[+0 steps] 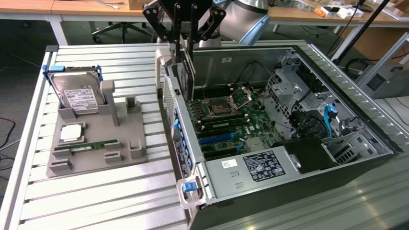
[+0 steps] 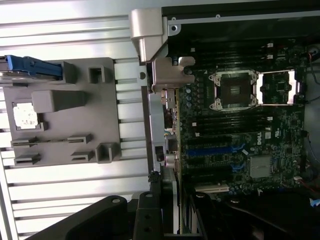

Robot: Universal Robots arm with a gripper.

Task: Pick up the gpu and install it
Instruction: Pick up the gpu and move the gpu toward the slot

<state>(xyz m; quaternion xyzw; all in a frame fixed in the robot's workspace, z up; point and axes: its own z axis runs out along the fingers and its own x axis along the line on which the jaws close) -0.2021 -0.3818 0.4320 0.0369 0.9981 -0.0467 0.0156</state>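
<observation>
Black gripper (image 1: 183,42) clamps gpu (image 1: 187,79) edge-on — faces barely visible.

No wording is legible except DELL on the motherboard. The hard drive (image 1: 67,82) carries a white label (image 1: 81,99) of tiny print. The power supply (image 1: 246,179) carries a black label (image 1: 266,166) with white print and symbols, and a small white sticker (image 1: 229,164).

Exterior camera: up high and off the arm, tilted down across the slatted worktop (image 1: 96,201) at mid-range. The open computer case (image 1: 217,64) sits on the exterior view's right, the grey parts holder (image 1: 96,160) on its left.
Wrist camera: perched above the pincer (image 1: 185,45), staring straight down, closer in, straddling the case wall.
Shared ground: motherboard (image 1: 236,120), parts holder, worktop slats, and the gpu (image 1: 186,79), seen edge-on from the wrist.
</observation>
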